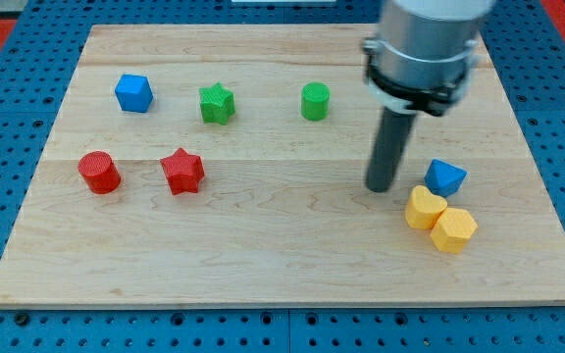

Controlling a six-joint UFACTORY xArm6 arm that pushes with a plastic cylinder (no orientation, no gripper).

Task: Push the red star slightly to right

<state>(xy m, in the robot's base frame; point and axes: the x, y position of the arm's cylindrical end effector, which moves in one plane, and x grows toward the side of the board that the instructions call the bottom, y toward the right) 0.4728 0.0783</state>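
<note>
The red star [182,171] lies on the wooden board [282,245] at the view's left, next to a red cylinder [98,172] further left. My tip [380,186] is far to the right of the star, just left of a blue block [445,177] and above-left of two yellow blocks. It touches no block.
A blue cube-like block [133,93], a green star [217,103] and a green cylinder [314,101] sit in a row near the view's top. A yellow heart-like block [425,208] and a yellow hexagon [453,229] lie together at the lower right.
</note>
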